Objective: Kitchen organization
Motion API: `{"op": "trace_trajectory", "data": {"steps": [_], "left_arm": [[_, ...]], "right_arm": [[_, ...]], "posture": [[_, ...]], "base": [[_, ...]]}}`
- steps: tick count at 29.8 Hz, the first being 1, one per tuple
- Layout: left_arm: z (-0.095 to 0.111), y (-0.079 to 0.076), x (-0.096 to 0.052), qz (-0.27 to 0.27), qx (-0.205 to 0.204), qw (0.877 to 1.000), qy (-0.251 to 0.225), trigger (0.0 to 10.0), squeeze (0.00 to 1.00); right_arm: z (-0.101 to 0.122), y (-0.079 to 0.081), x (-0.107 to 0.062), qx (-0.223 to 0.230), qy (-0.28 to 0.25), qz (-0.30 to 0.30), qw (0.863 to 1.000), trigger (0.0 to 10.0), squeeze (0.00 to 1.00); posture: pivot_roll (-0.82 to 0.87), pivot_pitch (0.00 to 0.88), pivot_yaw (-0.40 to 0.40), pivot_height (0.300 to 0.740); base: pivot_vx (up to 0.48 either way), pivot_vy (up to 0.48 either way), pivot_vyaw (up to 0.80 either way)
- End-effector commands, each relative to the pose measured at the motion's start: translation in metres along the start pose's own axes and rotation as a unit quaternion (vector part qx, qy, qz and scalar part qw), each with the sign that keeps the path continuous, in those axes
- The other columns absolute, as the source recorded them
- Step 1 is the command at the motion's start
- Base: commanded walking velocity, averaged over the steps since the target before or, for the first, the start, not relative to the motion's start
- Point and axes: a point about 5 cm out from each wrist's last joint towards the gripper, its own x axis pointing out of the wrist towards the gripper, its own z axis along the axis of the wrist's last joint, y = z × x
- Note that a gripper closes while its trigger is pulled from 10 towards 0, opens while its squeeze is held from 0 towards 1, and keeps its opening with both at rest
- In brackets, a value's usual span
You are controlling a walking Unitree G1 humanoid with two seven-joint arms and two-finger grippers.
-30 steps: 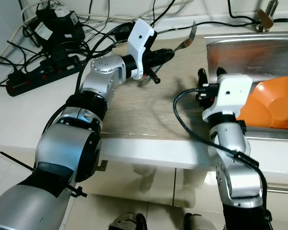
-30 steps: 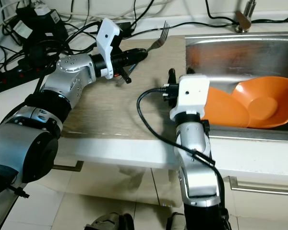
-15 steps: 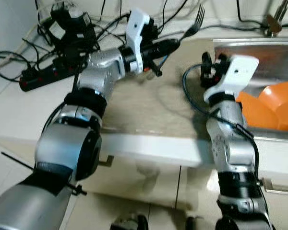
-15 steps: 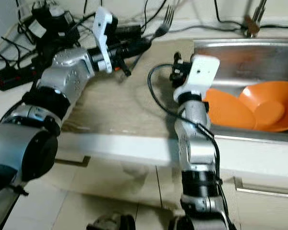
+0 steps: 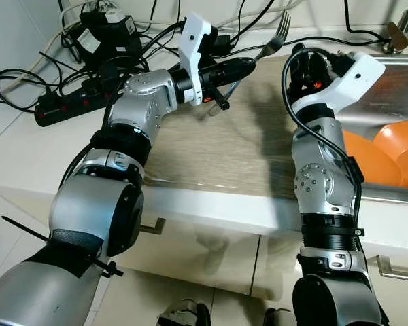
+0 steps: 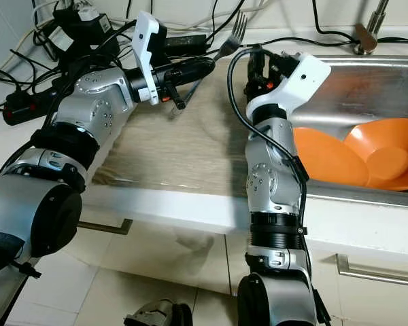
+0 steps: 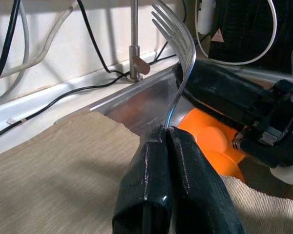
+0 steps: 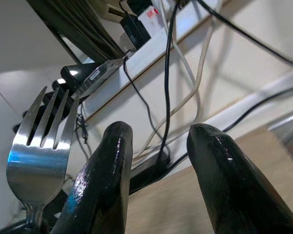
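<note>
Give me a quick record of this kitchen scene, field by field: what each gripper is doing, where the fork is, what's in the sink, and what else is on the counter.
left gripper: shut on the fork handle, held above the counter
fork: tines raised, pointing toward the right gripper
right gripper: open, raised beside the fork tines, not touching them
sink: steel, holds orange bowls
counter: wood-grain top
back of counter: black power strip and tangled cables

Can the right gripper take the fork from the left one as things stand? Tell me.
Probably yes. The right gripper is open and raised beside the fork, whose tines stick out free beyond the left gripper shut on its handle. Nothing lies between them.
</note>
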Motion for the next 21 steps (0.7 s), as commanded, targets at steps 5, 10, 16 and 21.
{"op": "trace_trajectory", "data": {"steps": [5, 10, 16, 21], "left_arm": [[0.003, 0.003, -0.004, 0.003, 0.0, 1.0, 0.001, 0.0, 0.0], [0.001, 0.003, -0.003, 0.002, -0.002, 1.0, 0.004, 0.0, 0.0], [-0.002, 0.004, -0.004, 0.011, -0.008, 1.0, 0.011, 0.0, 0.0], [-0.003, 0.005, -0.005, 0.019, -0.011, 1.0, 0.015, 0.0, 0.0]], "right_arm": [[0.003, 0.015, 0.005, 0.065, 0.001, 0.03, 0.997, 10.0, 0.0], [0.005, 0.023, 0.005, 0.086, 0.004, 0.053, 0.995, 10.0, 0.0], [0.009, 0.033, 0.004, 0.106, 0.01, 0.079, 0.991, 10.0, 0.0], [0.011, 0.031, -0.002, 0.104, 0.02, 0.088, 0.991, 10.0, 0.0]], "posture": [[-0.03, 0.008, 0.154, 0.732], [-0.03, 0.007, 0.155, 0.732], [-0.03, 0.008, 0.154, 0.732], [-0.04, 0.013, 0.151, 0.732]], "base": [[0.0, 0.0, 0.0], [0.0, 0.0, 0.0], [0.0, 0.0, 0.0], [0.0, 0.0, 0.0]]}}
